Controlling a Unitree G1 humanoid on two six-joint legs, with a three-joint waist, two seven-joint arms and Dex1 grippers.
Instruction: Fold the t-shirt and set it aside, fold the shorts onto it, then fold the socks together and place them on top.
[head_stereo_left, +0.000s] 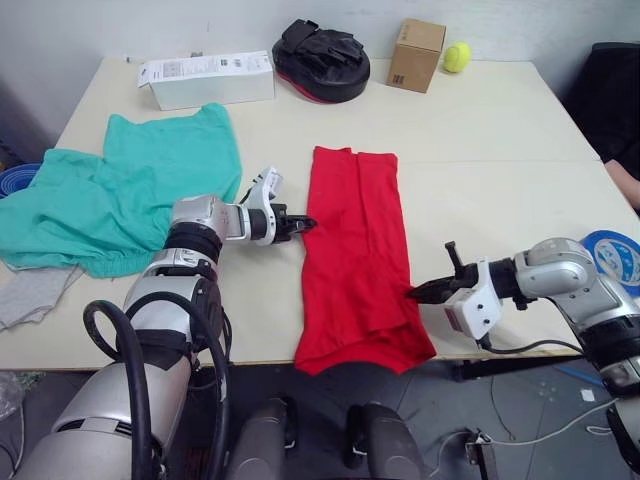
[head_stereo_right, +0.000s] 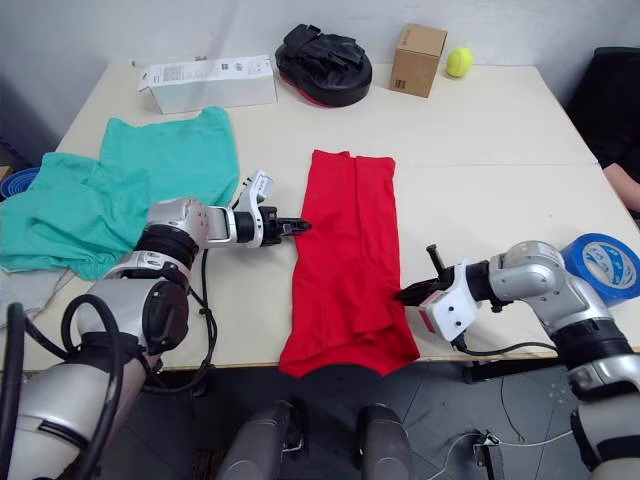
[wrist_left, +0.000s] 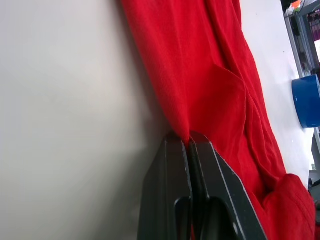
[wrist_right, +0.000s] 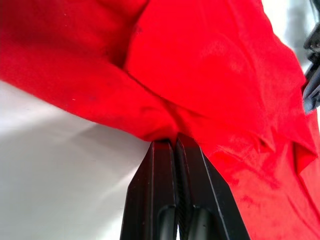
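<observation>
The red t-shirt (head_stereo_left: 358, 250) lies as a long narrow strip down the middle of the table, its lower end hanging over the front edge. My left gripper (head_stereo_left: 306, 224) is shut on the t-shirt's left edge (wrist_left: 187, 135) about halfway along. My right gripper (head_stereo_left: 412, 293) is shut on its right edge (wrist_right: 170, 132) lower down. The teal-green shorts (head_stereo_left: 120, 190) lie spread at the table's left. A light grey sock (head_stereo_left: 30, 292) peeks out at the front left under the shorts' edge.
Along the table's back edge stand a white box (head_stereo_left: 205, 78), a black padded mitt (head_stereo_left: 322, 60), a cardboard box (head_stereo_left: 416, 54) and a yellow-green ball (head_stereo_left: 457, 56). A blue tape roll (head_stereo_left: 612, 255) sits behind my right arm. A blue object (head_stereo_left: 18, 178) lies off the left edge.
</observation>
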